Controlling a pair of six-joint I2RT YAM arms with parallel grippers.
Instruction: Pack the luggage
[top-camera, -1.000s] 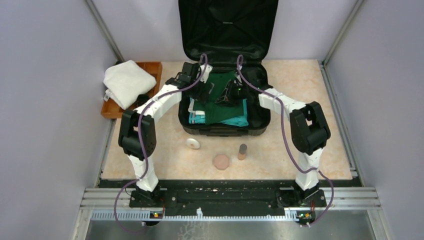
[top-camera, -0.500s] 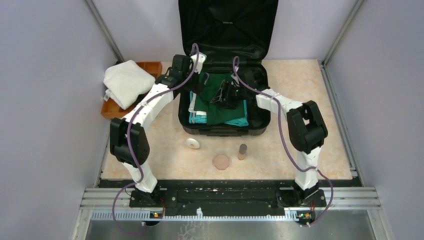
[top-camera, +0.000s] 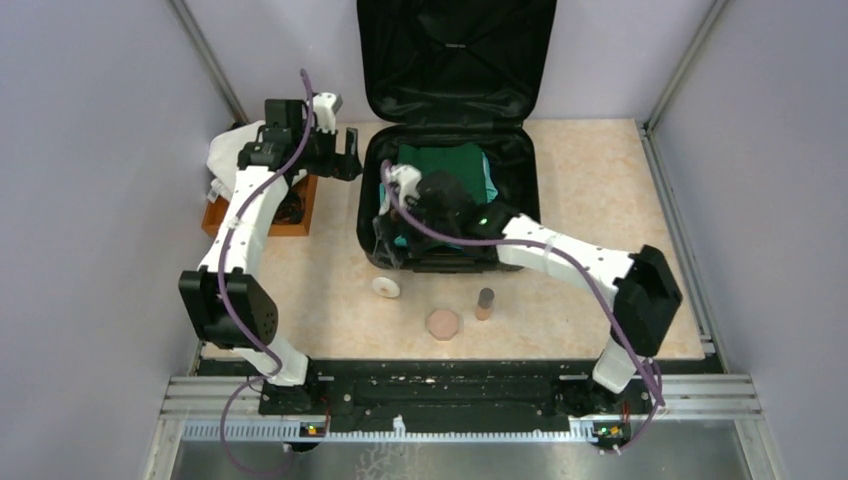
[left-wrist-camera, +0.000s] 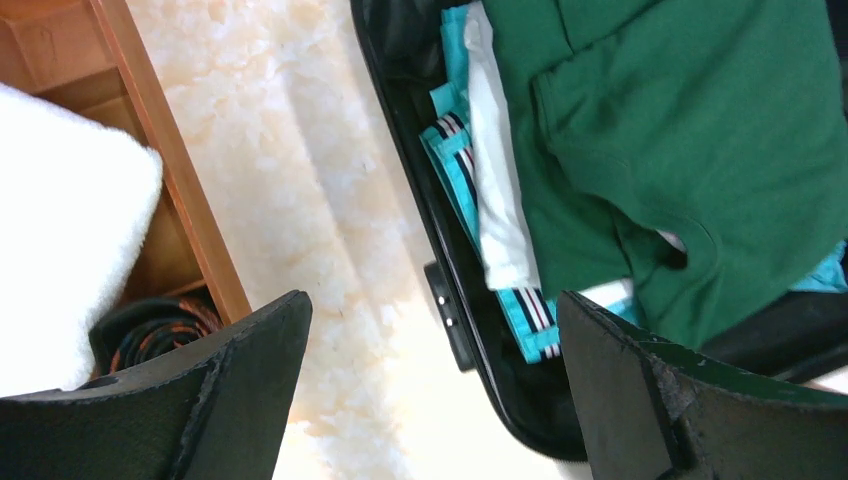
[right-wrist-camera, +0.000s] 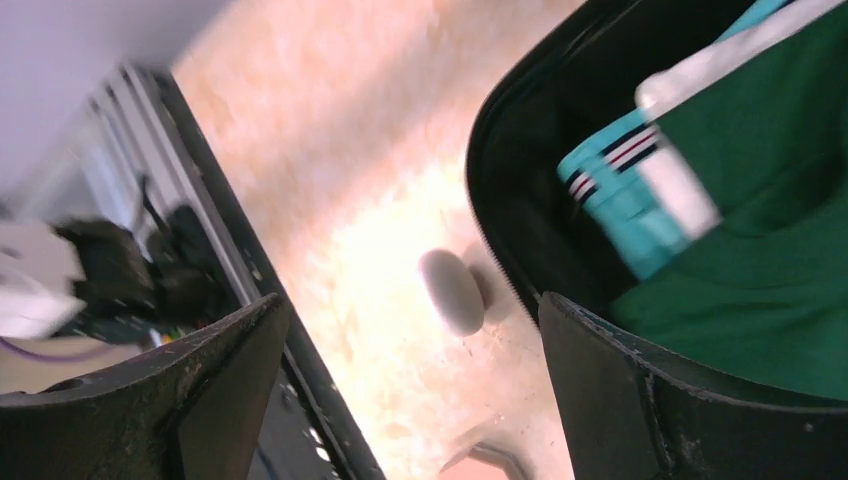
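Left wrist | left jaws wide apart, empty | right jaws likewise, over luggage rim

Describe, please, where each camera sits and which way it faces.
Top external: above and behind the bases, looking down on table and open luggage; both arms show whole.
Left wrist: behind the left tool, looking down at the gap between wooden tray and luggage; its fingers show.
Right wrist: behind the right tool, looking down at the luggage's near corner and a white disc; its fingers show.
Both wrist views share the green garment.
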